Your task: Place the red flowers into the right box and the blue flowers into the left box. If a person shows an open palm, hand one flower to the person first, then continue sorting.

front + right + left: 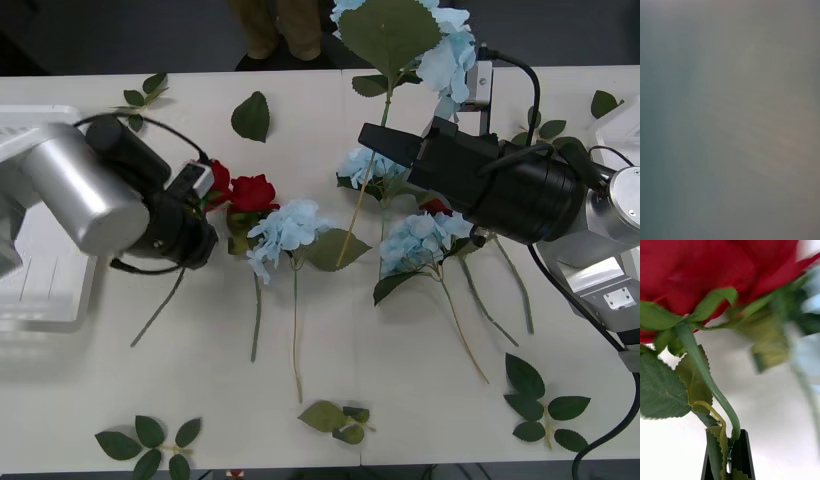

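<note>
My left gripper is shut on the thin green stem of a red flower, just below the head. In the front view it sits low beside another red flower lying on the table. My right gripper holds a blue flower by the stem, raised high over the table's far side, its broad leaf on top. Three more blue flowers lie mid-table, and another red flower peeks from under the right arm. The left box is at far left, the right box's rim at far right.
Loose leaf sprigs lie around the table: one at the back, one at back left, some at front left, some at front centre and some at front right. Long stems trail toward the front edge.
</note>
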`<state>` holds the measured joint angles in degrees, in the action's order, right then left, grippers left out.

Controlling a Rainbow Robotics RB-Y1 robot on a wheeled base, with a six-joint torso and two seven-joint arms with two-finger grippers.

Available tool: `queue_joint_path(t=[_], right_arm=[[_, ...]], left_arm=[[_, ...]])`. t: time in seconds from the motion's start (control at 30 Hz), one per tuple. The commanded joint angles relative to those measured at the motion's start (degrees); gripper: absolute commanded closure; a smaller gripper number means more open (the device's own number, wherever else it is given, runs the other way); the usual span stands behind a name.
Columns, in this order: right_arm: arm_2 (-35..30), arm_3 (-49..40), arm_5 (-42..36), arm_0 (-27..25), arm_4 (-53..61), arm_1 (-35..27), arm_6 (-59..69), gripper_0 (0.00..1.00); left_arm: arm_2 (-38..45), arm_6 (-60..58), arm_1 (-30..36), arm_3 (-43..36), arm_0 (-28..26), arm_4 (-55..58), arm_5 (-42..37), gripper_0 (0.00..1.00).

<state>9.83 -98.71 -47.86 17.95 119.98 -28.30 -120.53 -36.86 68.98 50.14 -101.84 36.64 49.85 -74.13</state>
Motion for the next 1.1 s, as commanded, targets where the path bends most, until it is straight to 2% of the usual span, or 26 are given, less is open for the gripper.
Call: queue_joint_path(t=[0.03, 0.2, 0.27, 0.4, 0.47, 0.57, 0.6, 0.7, 0.8, 0.97, 1.1], right_arm=[[-0.1, -2.4, 0.6, 1.6, 0.9, 1.1, -1.8, 1.0], [-0.1, -2.4, 0.8, 1.6, 0.8, 1.1, -2.2, 1.0], [-0.2, -2.3, 1.1, 1.2, 0.6, 0.9, -2.1, 1.0], [-2.4, -1.4, 3.6, -2.1, -5.4, -2.5, -1.5, 1.0], [-4.8, 0.9, 2.3, -3.2, -8.8, -4.7, -1.2, 1.0], [-10.6, 9.1, -4.9, -3.4, -18.4, -8.7, -1.3, 1.0], [-10.6, 9.1, -4.9, -3.4, -18.4, -8.7, -1.3, 1.0], [-17.7, 15.2, -13.8, -3.4, -33.3, -10.7, -1.9, 1.0], [-23.1, 17.1, -20.1, -3.4, -46.4, -10.7, -1.8, 1.0], [-27.1, 17.6, -21.7, -3.5, -66.4, -9.2, -1.5, 1.0], [-27.9, 17.6, -21.3, -3.4, -69.4, -7.1, -0.7, 1.0]], left_arm=[[21.1, 20.0, -4.6, -1.5, -4.3, 9.1, -8.8, 1.0], [32.7, 36.3, -9.5, -1.6, -4.7, 16.4, -14.3, 1.0], [34.8, 40.0, -10.5, -1.6, -4.7, 20.9, -13.1, 1.0], [35.4, 47.2, -10.9, -1.5, -4.7, 33.2, -5.0, 1.0], [34.4, 51.9, -11.1, -1.2, -4.7, 38.9, 0.1, 1.0], [30.4, 62.3, -12.2, -0.4, -4.7, 51.1, 10.8, 1.0], [30.4, 62.3, -12.2, -0.4, -4.7, 51.1, 10.8, 1.0], [25.7, 71.8, -13.0, -0.3, -4.7, 61.0, 19.5, 1.0], [22.4, 77.6, -13.8, -0.3, -4.6, 63.8, 23.0, 1.0], [15.2, 85.8, -16.7, -0.2, -4.1, 64.6, 31.9, 1.0], [10.2, 86.0, -18.7, -0.2, -3.3, 64.8, 38.0, 1.0]])
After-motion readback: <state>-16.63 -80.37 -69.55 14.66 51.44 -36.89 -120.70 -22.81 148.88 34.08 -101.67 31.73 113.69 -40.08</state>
